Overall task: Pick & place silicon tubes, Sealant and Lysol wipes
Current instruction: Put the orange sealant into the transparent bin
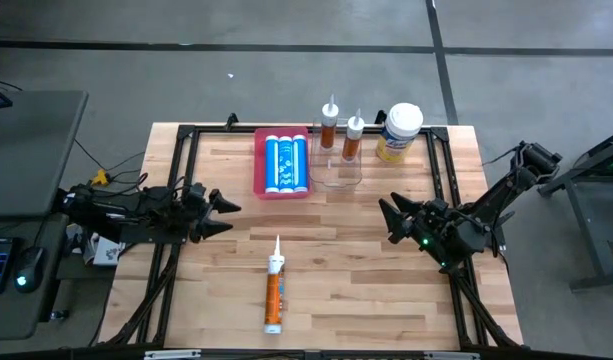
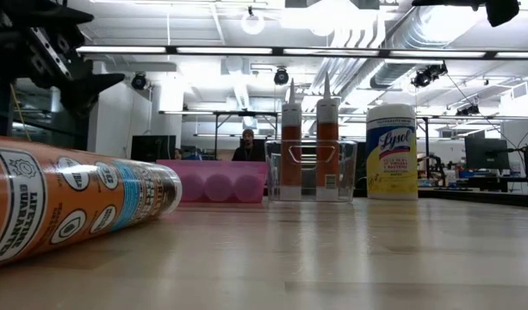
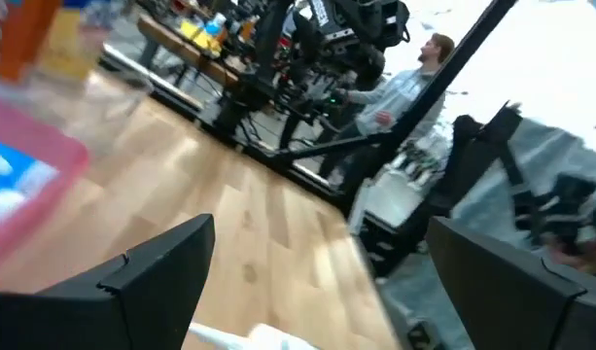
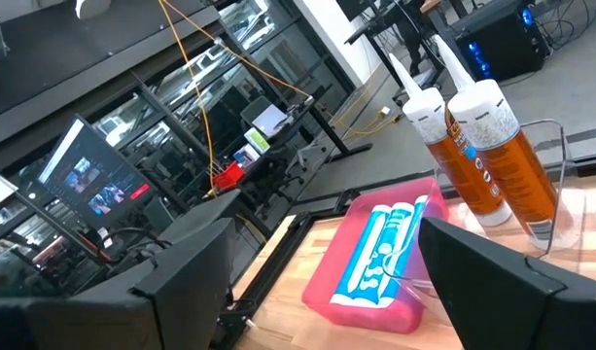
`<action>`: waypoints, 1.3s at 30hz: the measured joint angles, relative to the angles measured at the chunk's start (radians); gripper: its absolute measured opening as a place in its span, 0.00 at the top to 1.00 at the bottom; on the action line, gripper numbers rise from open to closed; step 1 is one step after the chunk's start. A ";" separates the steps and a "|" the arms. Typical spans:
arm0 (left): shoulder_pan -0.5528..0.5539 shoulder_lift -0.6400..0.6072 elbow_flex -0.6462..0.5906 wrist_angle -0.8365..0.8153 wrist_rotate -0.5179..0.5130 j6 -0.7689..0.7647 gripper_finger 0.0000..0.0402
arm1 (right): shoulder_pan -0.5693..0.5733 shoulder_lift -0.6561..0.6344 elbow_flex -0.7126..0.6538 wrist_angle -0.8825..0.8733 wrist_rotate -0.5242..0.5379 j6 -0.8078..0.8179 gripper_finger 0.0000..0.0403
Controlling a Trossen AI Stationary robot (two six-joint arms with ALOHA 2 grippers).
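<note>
Nearest me, one orange sealant cartridge lies flat on the table's front half, nozzle pointing toward the back. My left gripper hovers at the left side, fingers spread, holding nothing. My right gripper hovers at the right side, fingers also apart and empty. Farther back: pink tray with the blue silicone tubes, then the clear container with two cartridges upright, Lysol wipes just beside it.
</note>
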 joint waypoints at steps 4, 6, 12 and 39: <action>0.000 0.000 0.000 -0.002 -0.005 -0.090 0.08 | 0.000 0.000 0.000 0.000 0.000 -0.002 0.20; 0.000 0.000 0.000 0.002 -0.063 -0.161 0.08 | 0.000 0.000 0.000 0.000 0.000 -0.017 0.20; 0.000 0.000 0.016 0.009 -0.145 -0.238 0.08 | 0.000 0.000 0.000 0.000 -0.001 -0.055 0.20; 0.000 0.727 0.633 -0.414 -0.211 -0.460 0.08 | -0.001 0.000 0.000 0.001 -0.021 -0.330 0.20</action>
